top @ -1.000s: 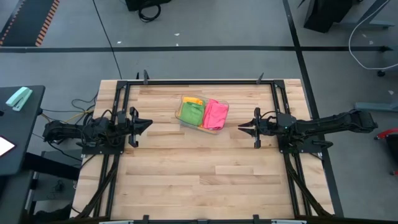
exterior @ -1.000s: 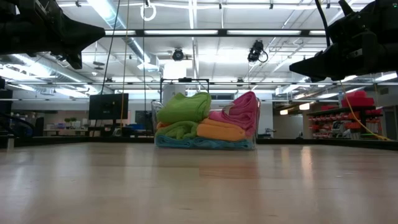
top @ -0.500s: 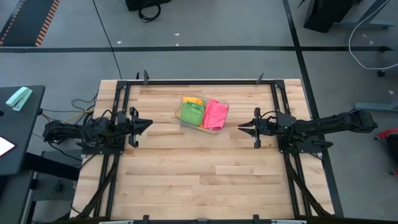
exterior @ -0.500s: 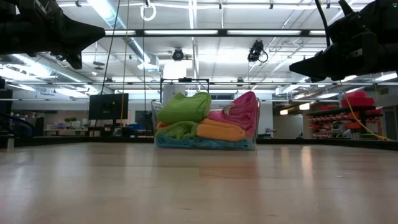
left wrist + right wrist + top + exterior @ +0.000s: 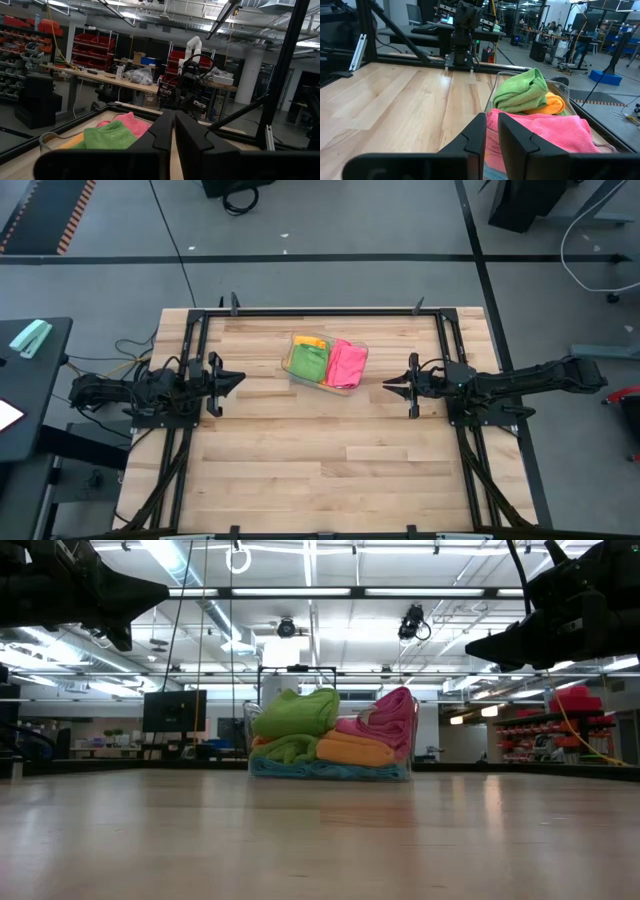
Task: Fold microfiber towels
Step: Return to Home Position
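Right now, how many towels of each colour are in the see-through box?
Green towels: 2
Pink towel: 1
Orange towel: 1
Blue towel: 1
Total: 5 towels that show, all piled in the clear tray. More could be hidden underneath.

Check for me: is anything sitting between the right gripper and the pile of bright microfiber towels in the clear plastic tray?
Nothing visible does. The right gripper hangs beside the clear plastic tray, with only bare wooden table between them. The pink microfiber towel lies nearest it, the green microfiber towels beyond.
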You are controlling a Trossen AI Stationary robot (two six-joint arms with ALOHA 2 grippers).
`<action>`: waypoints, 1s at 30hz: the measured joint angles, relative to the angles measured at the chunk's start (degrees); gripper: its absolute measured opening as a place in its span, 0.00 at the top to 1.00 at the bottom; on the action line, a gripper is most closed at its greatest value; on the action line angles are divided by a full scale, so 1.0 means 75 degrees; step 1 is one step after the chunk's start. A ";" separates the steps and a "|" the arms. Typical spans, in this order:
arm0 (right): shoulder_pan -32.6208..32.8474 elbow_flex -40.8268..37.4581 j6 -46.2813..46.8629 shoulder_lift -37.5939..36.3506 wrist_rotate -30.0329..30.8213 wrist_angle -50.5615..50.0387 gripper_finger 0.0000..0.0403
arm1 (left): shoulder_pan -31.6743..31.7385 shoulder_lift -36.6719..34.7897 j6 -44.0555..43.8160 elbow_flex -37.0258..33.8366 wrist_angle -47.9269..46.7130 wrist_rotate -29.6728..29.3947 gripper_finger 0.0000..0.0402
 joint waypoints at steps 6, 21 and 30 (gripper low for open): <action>0.0000 0.0000 0.0000 0.0002 -0.0001 0.0000 0.86 | 0.0000 0.0000 0.0000 0.0002 0.0000 0.0001 0.91; 0.0001 0.0000 0.0000 0.0001 -0.0001 0.0000 0.86 | 0.0000 0.0000 0.0003 0.0000 -0.0001 0.0001 0.93; -0.0001 0.0000 0.0000 0.0000 -0.0001 0.0000 0.86 | 0.0000 0.0000 0.0003 0.0003 -0.0002 0.0001 0.92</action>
